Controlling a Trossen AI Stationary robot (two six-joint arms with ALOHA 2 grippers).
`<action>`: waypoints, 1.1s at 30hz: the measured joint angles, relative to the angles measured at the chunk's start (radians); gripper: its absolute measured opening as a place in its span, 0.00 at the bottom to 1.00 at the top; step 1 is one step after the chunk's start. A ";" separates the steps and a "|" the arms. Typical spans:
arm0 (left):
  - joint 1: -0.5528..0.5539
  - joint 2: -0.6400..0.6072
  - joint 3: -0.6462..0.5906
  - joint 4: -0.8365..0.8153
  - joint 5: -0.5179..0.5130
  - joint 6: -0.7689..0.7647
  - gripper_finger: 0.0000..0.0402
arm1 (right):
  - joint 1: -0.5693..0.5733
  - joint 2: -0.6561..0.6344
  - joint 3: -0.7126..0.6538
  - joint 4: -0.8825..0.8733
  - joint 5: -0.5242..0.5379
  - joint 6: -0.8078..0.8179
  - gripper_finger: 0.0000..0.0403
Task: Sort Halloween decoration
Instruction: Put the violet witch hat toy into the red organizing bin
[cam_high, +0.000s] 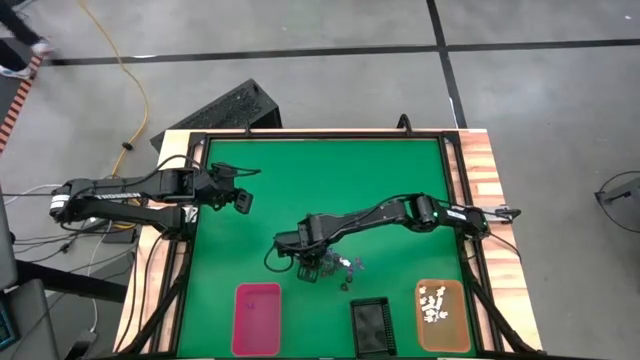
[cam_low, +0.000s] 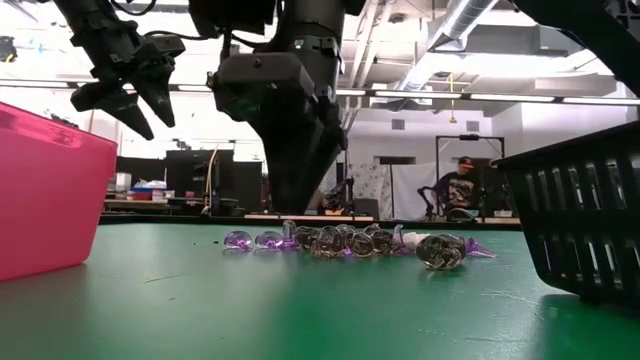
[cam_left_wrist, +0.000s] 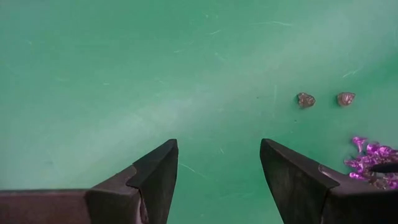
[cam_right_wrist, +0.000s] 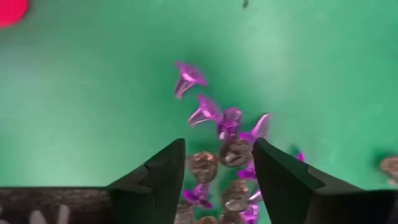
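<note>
Jaws parted, right gripper over trinket pile, mid-mat.

**Left wrist: spread fingers over green mat**

You look past the left gripper, whose two dark fingers stand apart with bare green mat showing between them. Nothing sits in the gap. Farther out, you see two small brownish trinkets lying side by side, close but not touching. Near the picture's edge, beside one finger, a cluster of purple trinkets lies bunched together on the mat.
</note>
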 joint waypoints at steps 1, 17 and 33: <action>0.000 0.000 0.000 0.000 0.000 0.000 0.54 | -0.004 0.000 0.001 0.007 0.012 0.000 0.55; 0.000 0.000 0.000 0.000 -0.001 0.038 0.54 | -0.027 0.000 0.001 0.002 0.001 -0.038 0.48; 0.000 0.000 0.000 -0.002 -0.014 0.039 0.54 | -0.025 0.030 -0.001 -0.014 -0.003 -0.046 0.48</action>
